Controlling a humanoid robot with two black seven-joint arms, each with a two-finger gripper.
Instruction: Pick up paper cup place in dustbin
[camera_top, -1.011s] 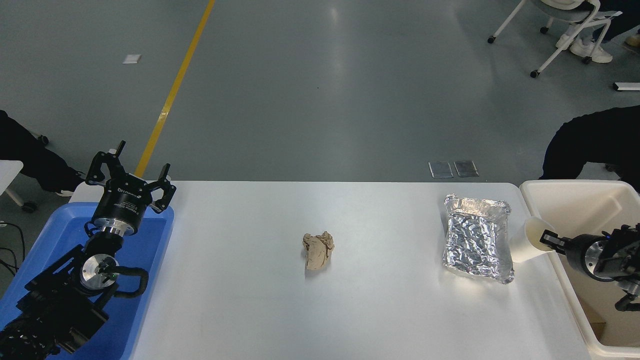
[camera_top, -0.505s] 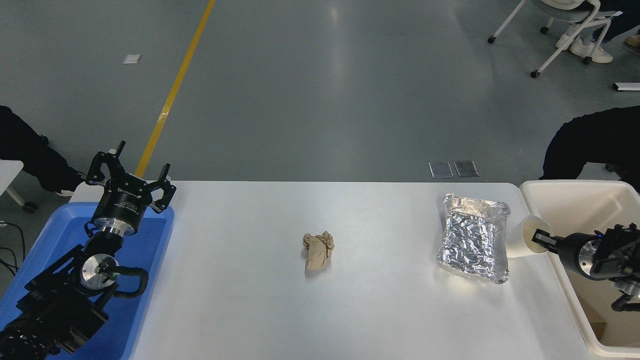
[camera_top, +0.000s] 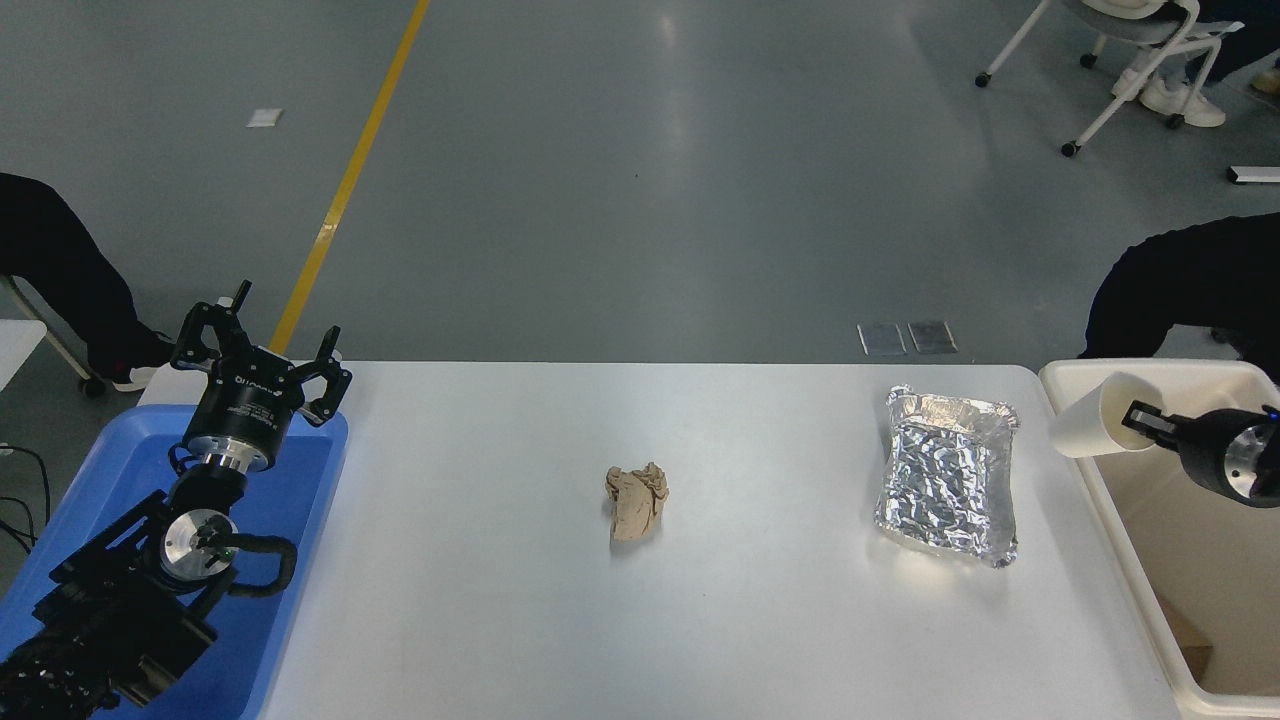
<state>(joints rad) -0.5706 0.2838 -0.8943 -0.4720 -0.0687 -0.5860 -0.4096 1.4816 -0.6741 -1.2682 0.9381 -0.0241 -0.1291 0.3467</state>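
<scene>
Lifted since earlier, the paper cup (camera_top: 1093, 429) is gripped sideways by the right tool (camera_top: 1140, 418), base toward nine o'clock, over the dustbin (camera_top: 1120, 520) rim.

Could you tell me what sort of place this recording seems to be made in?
Probably a robotics lab or workshop hall: a grey painted floor with a yellow line, wheeled office chairs, and a white table set up as a robot's workstation.

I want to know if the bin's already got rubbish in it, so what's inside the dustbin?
The dustbin shows smooth bare walls and something brownish low at its near corner, too unclear to name. The right gripper, holding the paper cup, covers part of the inside.
</scene>
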